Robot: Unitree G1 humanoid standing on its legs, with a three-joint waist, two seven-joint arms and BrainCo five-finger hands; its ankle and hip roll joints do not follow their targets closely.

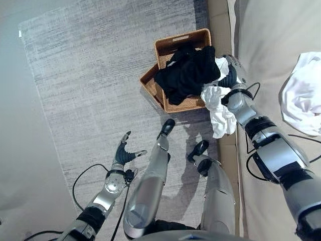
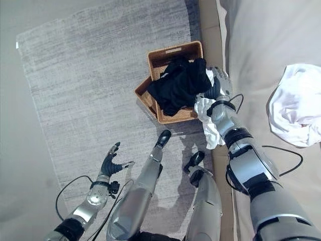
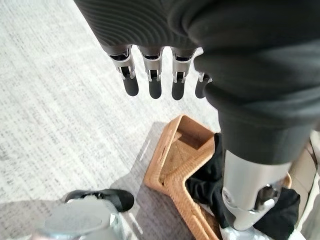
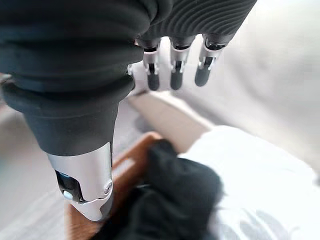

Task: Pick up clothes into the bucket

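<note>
We saw a brown wicker basket (image 1: 173, 45) standing on the grey rug (image 1: 90, 75), with a black garment (image 1: 188, 73) heaped in it and spilling over its rim. A white garment (image 1: 220, 113) hung over its near corner, and another white garment (image 1: 303, 95) lay crumpled on the beige bed (image 1: 266, 50).

Bright daylight overexposes the white garment (image 4: 260, 185) beside the right hand (image 4: 175, 65), whose close view is soft and blurred.

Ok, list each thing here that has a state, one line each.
wicker basket: upright on the rug, partly filled.
black garment: heaped in the basket, spilling over its rim.
white cloth: draped over the basket's near corner, hanging beside it.
white garment: crumpled on the sofa.
left hand: open, empty.
right hand: open, above the basket.
</note>
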